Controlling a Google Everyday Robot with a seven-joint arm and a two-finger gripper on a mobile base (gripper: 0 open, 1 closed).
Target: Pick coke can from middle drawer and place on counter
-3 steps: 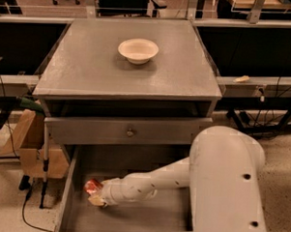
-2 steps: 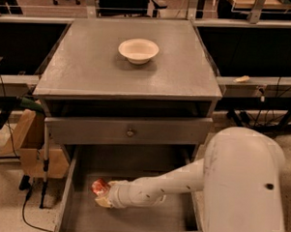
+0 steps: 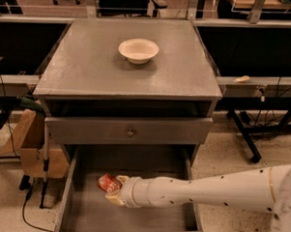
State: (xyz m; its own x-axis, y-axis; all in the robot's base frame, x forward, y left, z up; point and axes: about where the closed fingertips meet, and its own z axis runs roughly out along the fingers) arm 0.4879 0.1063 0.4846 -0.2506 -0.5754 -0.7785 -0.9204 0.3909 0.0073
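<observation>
Camera view | gripper [image 3: 112, 190] clenched around coke can [image 3: 108, 182] (inside middle drawer [image 3: 95, 213])

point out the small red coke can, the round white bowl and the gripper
small red coke can [image 3: 107, 182], camera view, its red side
round white bowl [image 3: 138, 50], camera view, its inner hollow
gripper [image 3: 114, 189], camera view, midway between its fingertips, around the can in the open grey drawer [image 3: 85, 209]

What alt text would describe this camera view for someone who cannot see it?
A white robot arm reaches into the open middle drawer, its hand gripping a red coke can. A white bowl sits on the grey counter above.
</observation>
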